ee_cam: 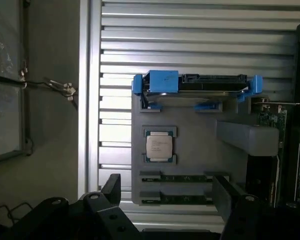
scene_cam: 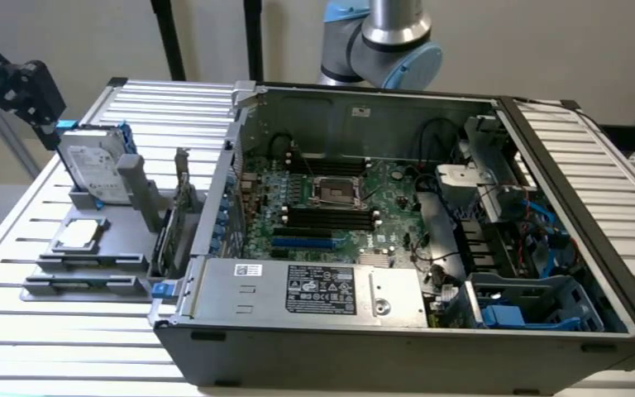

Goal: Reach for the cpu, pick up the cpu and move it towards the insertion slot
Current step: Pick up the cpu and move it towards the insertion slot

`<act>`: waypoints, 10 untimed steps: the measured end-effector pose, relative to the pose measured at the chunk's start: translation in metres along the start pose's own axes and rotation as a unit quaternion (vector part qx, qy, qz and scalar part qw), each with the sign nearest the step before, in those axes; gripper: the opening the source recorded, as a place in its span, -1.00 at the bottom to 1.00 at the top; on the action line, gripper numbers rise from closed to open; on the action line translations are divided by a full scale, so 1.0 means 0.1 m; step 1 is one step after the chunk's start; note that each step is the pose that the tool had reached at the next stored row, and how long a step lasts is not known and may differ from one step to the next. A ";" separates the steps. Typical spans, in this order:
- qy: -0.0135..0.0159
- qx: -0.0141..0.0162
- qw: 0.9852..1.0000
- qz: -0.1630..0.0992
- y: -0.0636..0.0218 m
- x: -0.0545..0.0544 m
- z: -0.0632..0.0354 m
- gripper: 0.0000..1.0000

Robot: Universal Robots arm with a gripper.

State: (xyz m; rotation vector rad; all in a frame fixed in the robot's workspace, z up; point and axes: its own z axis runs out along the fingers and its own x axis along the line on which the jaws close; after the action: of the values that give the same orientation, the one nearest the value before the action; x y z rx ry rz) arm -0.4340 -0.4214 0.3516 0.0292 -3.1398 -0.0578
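Wrist view: the cpu [ee_cam: 159, 146] is being shown flat on a grey tray [ee_cam: 200, 160], while the gripper [ee_cam: 166, 180] is being held apart from it, jaws open. The insertion slot [scene_cam: 334, 192] is being shown inside the computer case [scene_cam: 350, 103].

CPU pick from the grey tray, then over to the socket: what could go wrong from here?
1. The cpu lies flat between two grey lips of the tray. The open jaws may catch these or slip on its thin edges.
2. The upright hard drive and a grey block stand close by, and a descent could clip them.
3. The insertion slot sits down inside the case, between black memory slots, so the carry must clear the case wall.
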 end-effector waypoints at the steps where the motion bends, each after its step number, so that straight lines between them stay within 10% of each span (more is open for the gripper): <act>1: 0.000 0.000 1.000 0.000 -0.001 0.00 0.019 0.65; 10: 0.000 0.000 1.000 0.001 -0.007 0.01 0.182 0.65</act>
State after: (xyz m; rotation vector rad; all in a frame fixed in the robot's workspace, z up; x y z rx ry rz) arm -0.4345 -0.4214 0.3333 0.0269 -3.1401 -0.0579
